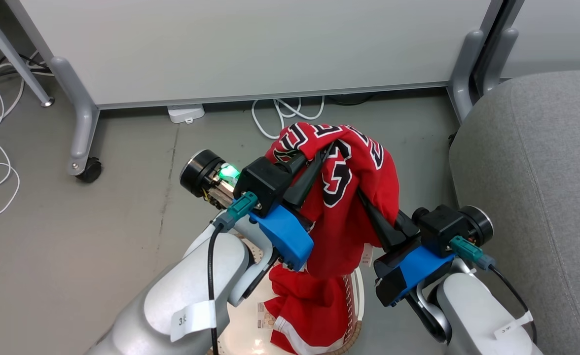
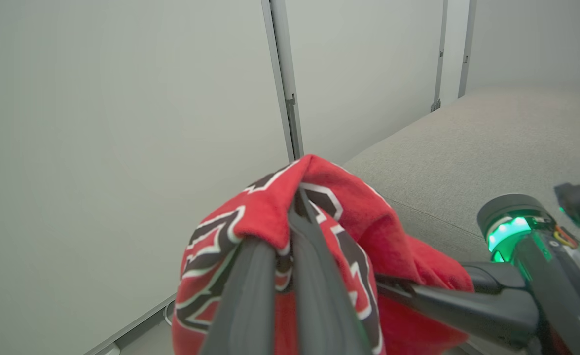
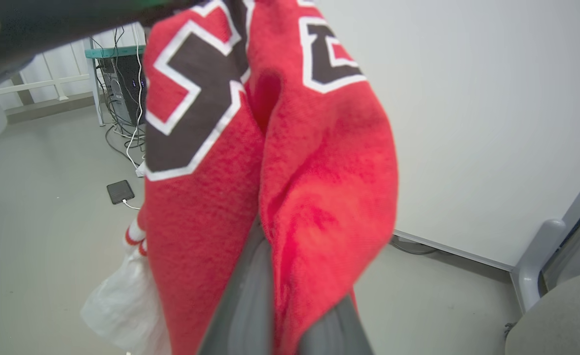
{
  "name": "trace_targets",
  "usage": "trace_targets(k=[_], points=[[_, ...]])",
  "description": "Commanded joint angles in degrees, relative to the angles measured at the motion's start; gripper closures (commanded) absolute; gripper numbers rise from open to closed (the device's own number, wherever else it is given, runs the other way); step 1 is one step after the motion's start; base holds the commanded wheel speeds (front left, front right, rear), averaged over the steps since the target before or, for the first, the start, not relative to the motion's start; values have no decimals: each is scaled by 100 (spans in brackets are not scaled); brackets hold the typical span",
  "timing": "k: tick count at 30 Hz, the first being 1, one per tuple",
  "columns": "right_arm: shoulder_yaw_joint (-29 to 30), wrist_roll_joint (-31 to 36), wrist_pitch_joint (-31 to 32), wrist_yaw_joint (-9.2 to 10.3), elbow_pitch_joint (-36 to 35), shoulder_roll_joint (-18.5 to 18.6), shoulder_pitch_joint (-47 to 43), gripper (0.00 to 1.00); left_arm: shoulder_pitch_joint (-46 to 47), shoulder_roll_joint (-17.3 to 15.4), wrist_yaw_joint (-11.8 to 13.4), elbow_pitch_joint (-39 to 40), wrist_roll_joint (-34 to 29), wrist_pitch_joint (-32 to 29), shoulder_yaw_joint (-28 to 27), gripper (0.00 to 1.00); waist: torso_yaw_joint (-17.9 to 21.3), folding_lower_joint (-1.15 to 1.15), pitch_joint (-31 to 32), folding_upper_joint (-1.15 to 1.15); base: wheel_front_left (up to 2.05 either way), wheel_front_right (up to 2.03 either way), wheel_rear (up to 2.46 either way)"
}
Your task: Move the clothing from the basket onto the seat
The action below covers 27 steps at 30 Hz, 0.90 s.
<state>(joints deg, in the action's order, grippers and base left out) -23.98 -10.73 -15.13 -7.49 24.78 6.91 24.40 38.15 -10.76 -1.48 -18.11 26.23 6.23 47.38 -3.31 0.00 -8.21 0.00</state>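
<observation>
Clamped shut, the left claw pinches the top fold of the red fabric jersey with black-and-white numerals, just above the middle of the head view. In the left wrist view its two long dark fingers rise from the bottom edge with the cloth draped over their tips. The right claw, lower right of centre, is likewise closed on that jersey, reaching up into the cloth's right side. In the right wrist view, red fabric is squeezed between its grey fingers. The jersey hangs in the air between both claws, above the cream-white perforated plastic basket with a brown woven rim at the bottom centre. A second red garment with white trim lies in that basket, directly under the hanging cloth; whether the two touch I cannot tell. The large light-grey upholstered seat cushion runs down the right side, apart from the jersey. A white partition panel spans the top, with white cables on the grey floor beneath it.
</observation>
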Motion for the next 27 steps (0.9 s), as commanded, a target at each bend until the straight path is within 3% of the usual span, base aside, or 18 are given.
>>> trace_targets(k=[1,6,7,8,27], points=[[-7,-34,-4,-1,-37,27,-53,100,81,-19,31,-11,18,42,18,100,1,0,7,0,0,0,0],[-1,-14,-4,-1,-80,31,-74,100,30,-33,62,-81,71,-18,18,100,15,0,30,0,0,0,0],[-8,16,-4,-1,-93,37,-79,100,16,-33,66,-96,74,-42,20,36,20,0,34,0,0,0,0],[-6,25,-4,-1,-115,35,-86,100,11,-27,82,-94,84,-25,17,0,23,0,35,0,0,0,0],[643,17,-5,-1,-795,-77,-199,100,-189,-189,168,-304,160,89,55,0,257,0,-136,0,0,0,0]])
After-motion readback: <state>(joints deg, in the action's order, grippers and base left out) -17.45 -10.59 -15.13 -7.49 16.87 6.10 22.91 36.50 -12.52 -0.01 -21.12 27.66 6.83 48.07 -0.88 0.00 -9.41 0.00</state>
